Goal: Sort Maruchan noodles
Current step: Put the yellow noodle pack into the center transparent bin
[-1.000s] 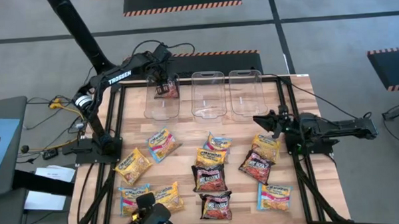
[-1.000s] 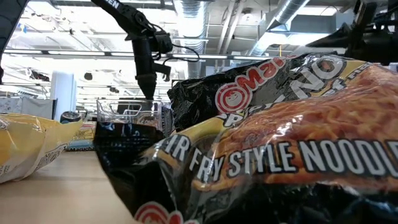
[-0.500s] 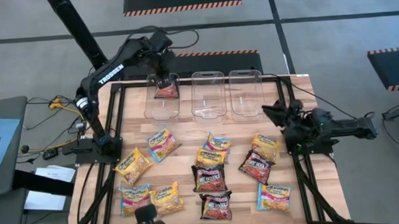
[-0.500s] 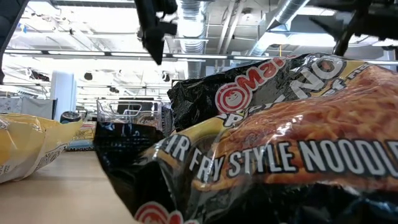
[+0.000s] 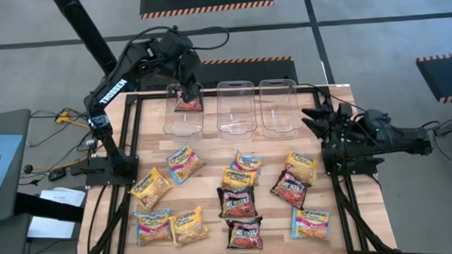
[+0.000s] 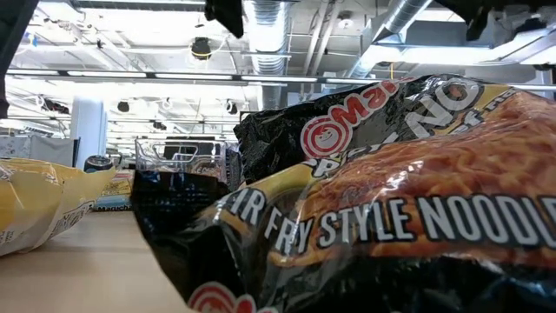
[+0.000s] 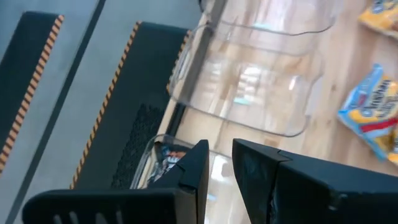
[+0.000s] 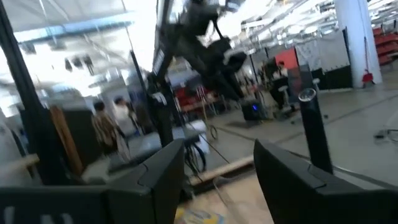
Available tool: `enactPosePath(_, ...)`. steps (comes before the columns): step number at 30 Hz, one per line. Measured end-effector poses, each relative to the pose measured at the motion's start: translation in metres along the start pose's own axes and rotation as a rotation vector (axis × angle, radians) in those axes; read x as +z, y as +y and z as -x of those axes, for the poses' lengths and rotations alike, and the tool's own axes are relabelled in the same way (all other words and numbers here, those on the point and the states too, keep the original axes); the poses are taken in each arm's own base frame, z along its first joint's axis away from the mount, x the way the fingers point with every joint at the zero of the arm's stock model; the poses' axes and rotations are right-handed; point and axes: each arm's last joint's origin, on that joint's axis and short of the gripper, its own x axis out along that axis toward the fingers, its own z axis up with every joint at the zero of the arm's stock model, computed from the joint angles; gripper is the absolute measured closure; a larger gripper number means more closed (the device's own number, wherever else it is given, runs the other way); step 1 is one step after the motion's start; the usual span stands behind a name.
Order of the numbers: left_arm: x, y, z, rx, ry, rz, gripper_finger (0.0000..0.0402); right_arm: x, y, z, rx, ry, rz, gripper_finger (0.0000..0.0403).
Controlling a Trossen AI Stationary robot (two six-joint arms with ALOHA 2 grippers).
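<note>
Noodle packets (image 5: 238, 178) spread over the near half of the wooden table (image 5: 211, 146), lying flat, eleven in all. On the left, four: a blue-and-pink one and a yellow one farther back, another such pair side by side at the near edge. In the middle and to the right, seven more: three dark red-black, two yellow, two blue-and-yellow, some touching or overlapping at the corners.

Along the far edge, three clear tubs in a row. Inside the left tub (image 5: 182, 119), one dark red packet (image 5: 186, 104), toward its far end. Middle tub (image 5: 236, 106) and right tub (image 5: 279, 105) with nothing showing inside.

Left gripper (image 5: 187, 89) raised above the far end of the left tub, over that dark red packet; fingers (image 7: 196, 168) parted only a little, nothing between them.

Right gripper (image 5: 314, 118) at the table's right edge, just beside the right tub and off the surface; fingers (image 8: 165, 171) spread wide, holding nothing.

From table height, a dark stir-fry packet (image 6: 391, 200) filling the foreground, a yellow one (image 6: 35, 204) to the left.
</note>
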Motion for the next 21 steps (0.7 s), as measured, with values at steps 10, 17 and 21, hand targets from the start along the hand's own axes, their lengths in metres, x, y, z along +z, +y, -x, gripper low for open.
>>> enactPosePath(10,-0.012,-0.018,0.014,-0.062,0.111,0.064,0.0340,0.019,0.016,-0.038,-0.059,0.296,0.107,0.0184)
enactPosePath(17,-0.016,-0.030,0.028,-0.089,0.115,0.080,0.0340,0.009,0.026,-0.068,-0.025,0.507,0.070,0.0184)
enactPosePath(21,-0.018,-0.036,0.041,-0.104,0.094,0.098,0.0340,-0.003,0.030,-0.086,0.002,0.591,0.020,0.0184)
